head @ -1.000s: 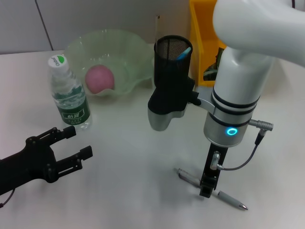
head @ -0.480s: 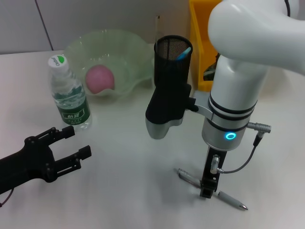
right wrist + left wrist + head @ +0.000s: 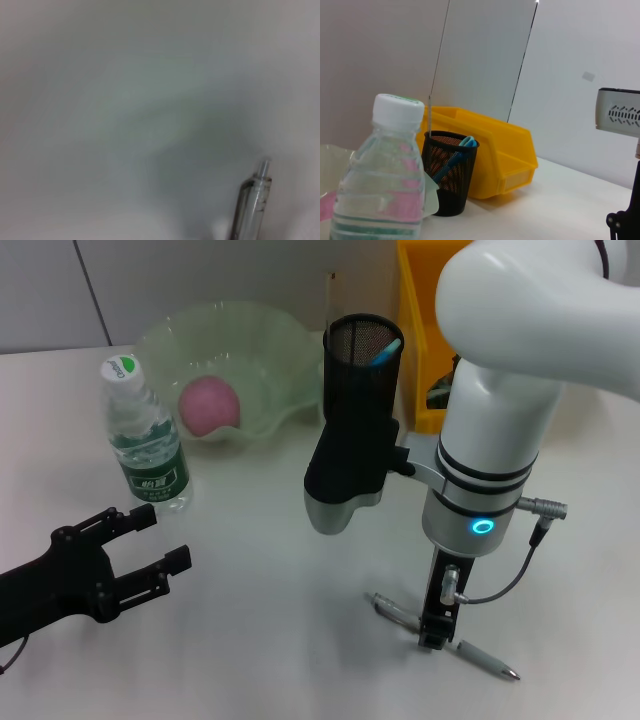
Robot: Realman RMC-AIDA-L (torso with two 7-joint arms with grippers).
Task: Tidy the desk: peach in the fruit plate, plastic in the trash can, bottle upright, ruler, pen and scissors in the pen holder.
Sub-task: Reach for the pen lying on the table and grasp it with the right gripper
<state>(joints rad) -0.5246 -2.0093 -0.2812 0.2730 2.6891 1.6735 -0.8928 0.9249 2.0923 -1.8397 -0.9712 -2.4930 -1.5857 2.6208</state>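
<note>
The pen lies flat on the desk at the front right, and its clear tip shows in the right wrist view. My right gripper points straight down onto the pen's middle. My left gripper rests open and empty at the front left. The bottle stands upright behind it. The peach sits in the fruit plate. The pen holder holds the blue scissors and the ruler. Something dark lies in the trash can; I cannot tell whether it is the plastic.
My right arm's white forearm and its wrist camera housing hang over the middle of the desk, just in front of the pen holder. A grey cable loops beside the right wrist. A pale wall stands behind the desk.
My right gripper has closed a little over the pen. The left arm and the other things have not moved.
</note>
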